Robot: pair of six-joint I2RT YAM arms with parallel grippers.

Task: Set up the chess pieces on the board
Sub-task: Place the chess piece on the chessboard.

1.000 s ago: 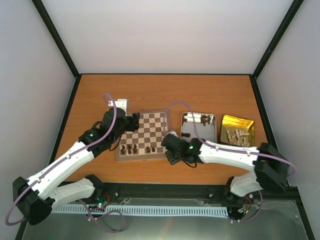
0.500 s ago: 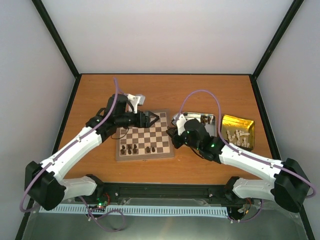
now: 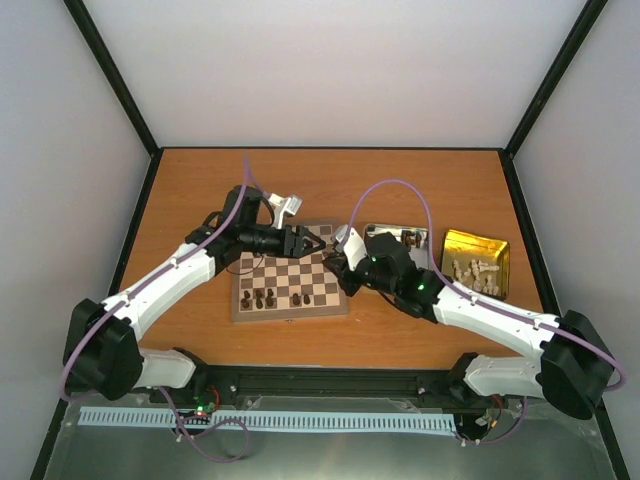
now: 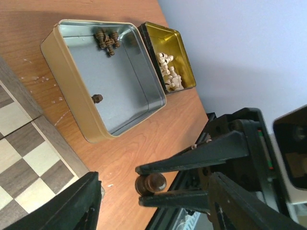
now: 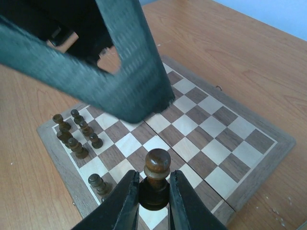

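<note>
The board (image 3: 291, 313) lies mid-table with several dark chess pieces (image 3: 265, 297) along its near left squares. My right gripper (image 5: 153, 178) is shut on a dark brown pawn (image 5: 157, 165), held above the board's (image 5: 216, 120) right part. My left gripper (image 4: 153, 194) faces it, open, with one finger on each side of that pawn (image 4: 151, 183) and not touching it. In the top view the left gripper (image 3: 312, 243) and the right gripper (image 3: 339, 263) meet tip to tip over the board's right edge.
A silver tin (image 4: 67, 62) right of the board holds a few dark pieces (image 4: 106, 39). Beside it, a gold tin (image 3: 497, 245) holds cream-white pieces (image 4: 170, 72). Dark pieces (image 5: 76, 139) stand close together on the board's left squares.
The left arm has stretched right across the board. The right gripper carried its pawn from the board's near right corner up to meet it. The left jaws have narrowed a little.
</note>
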